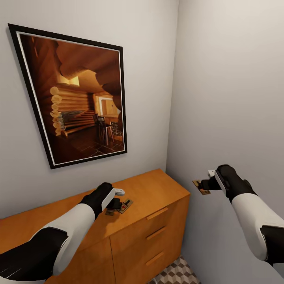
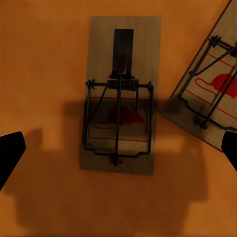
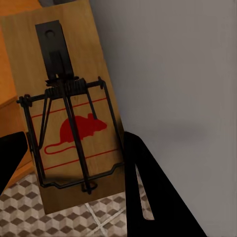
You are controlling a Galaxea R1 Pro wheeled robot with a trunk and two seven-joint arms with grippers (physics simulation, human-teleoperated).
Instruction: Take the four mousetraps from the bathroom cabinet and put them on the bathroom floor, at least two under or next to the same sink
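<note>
- The right hand (image 1: 206,184) is clamped on a mousetrap (image 3: 74,108) held out over the bathroom floor (image 3: 59,217), right of the cabinet (image 1: 157,189); a loose grip could drop it.
- The left hand (image 1: 111,205), fingers apart, hovers over two traps (image 2: 120,96) on the cabinet top; descending off-centre may knock the neighbour (image 2: 210,91).

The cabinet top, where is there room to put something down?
The cabinet top is bare at the corner end by the right wall, and along the wall under the picture. It's crowded near the front edge, where two mousetraps lie under the left gripper.
</note>
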